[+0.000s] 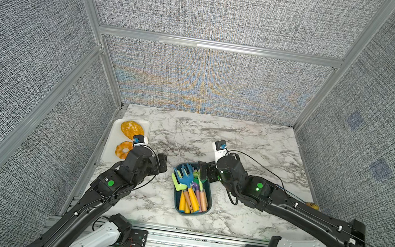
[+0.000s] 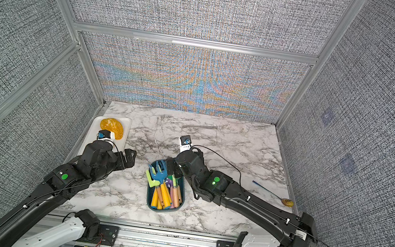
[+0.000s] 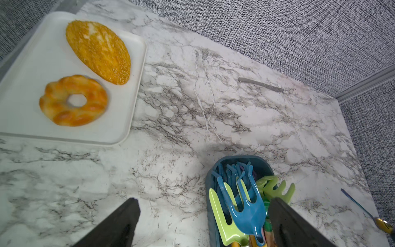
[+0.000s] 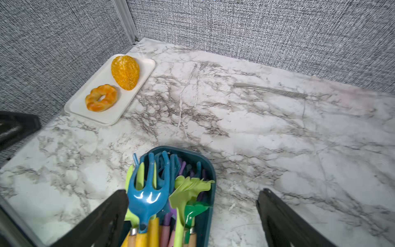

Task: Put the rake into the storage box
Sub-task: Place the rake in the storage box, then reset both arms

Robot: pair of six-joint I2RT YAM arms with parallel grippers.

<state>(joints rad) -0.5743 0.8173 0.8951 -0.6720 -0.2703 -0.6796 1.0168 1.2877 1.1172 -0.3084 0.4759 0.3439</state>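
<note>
The storage box (image 1: 209, 201) (image 2: 148, 197), a dark teal bin, sits at the table's front middle. Several toy rakes with yellow and wooden handles lie in it. A blue-headed rake (image 1: 185, 176) (image 3: 245, 205) (image 4: 147, 196) lies on top, beside light-green and green ones. My left gripper (image 1: 161, 162) (image 3: 204, 201) hovers open just left of the box, holding nothing. My right gripper (image 1: 204, 172) (image 4: 193, 192) hangs open over the box's far right corner, also holding nothing. In each wrist view one finger stands over the rakes, the other over bare marble.
A white tray (image 1: 110, 159) at the back left holds a seeded loaf (image 1: 132, 128) and a ring-shaped bread (image 1: 123, 149). A grey strip (image 1: 218, 129) lies near the back wall. A blue-handled spoon (image 2: 268, 190) lies at the right edge. Walls enclose three sides.
</note>
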